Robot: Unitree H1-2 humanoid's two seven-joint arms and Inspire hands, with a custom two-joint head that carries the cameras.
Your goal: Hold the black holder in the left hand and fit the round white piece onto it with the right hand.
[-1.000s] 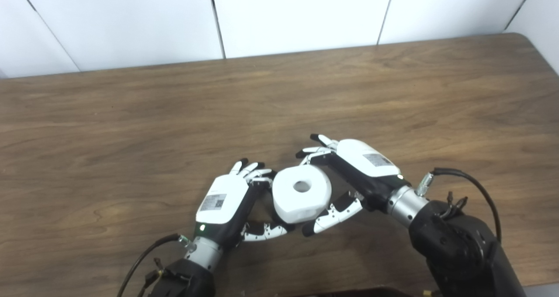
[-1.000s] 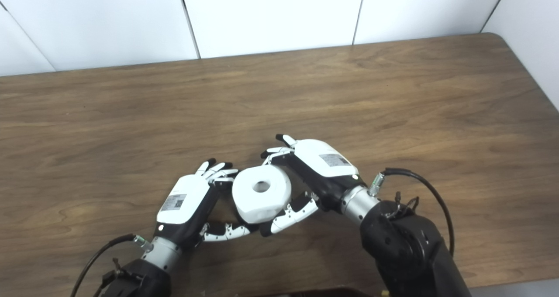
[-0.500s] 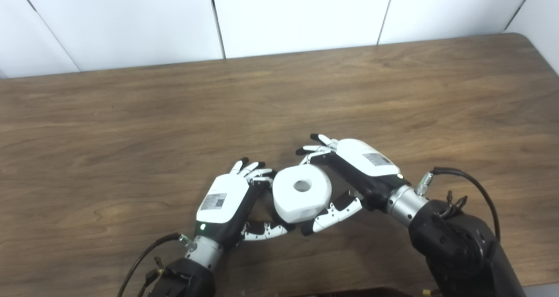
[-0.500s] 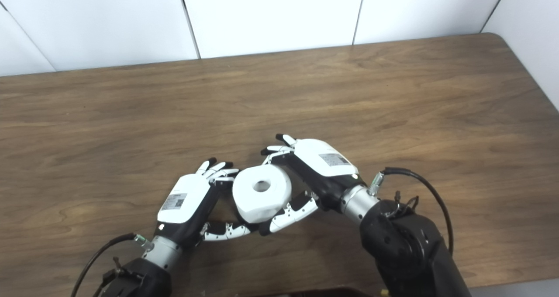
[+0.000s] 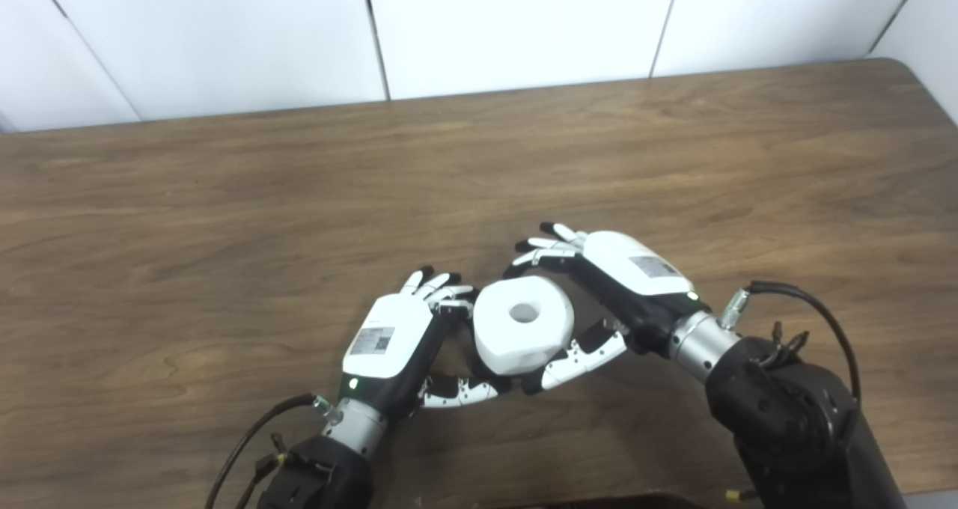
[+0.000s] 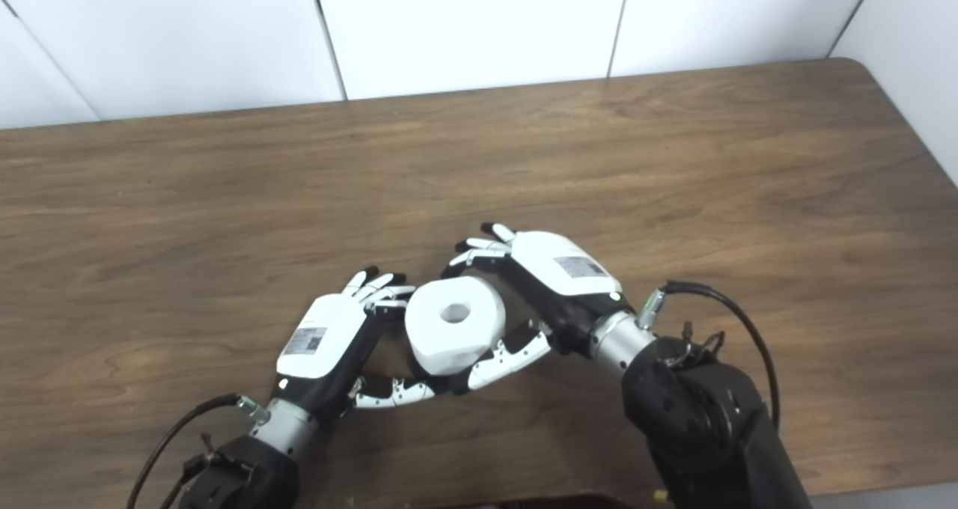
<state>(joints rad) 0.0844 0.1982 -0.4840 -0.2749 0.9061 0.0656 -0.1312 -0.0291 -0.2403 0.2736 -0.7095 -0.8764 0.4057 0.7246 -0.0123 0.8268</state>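
The round white piece (image 5: 524,322), thick and with a centre hole, is between my two hands a little above the table. My right hand (image 5: 610,284) cups it from the right, with its fingers (image 5: 550,243) at the far side and its thumb (image 5: 576,355) under the near edge. My left hand (image 5: 397,337) is closed at the piece's left side, with its fingers (image 5: 441,292) touching the rim and its thumb (image 5: 456,389) beneath it. The black holder is hidden under the white piece and inside the left hand. The piece also shows in the right eye view (image 6: 455,325).
The brown wooden table (image 5: 224,194) stretches wide to the left, right and far side of the hands. White wall panels (image 5: 509,22) stand behind its far edge. Its rounded right corner (image 5: 909,67) is in view. Cables (image 5: 808,303) hang off both wrists.
The camera has shifted slightly. Both hands and the white piece have moved together a little up and to the right. The left grip looks the same; the right hand has opened a little more.
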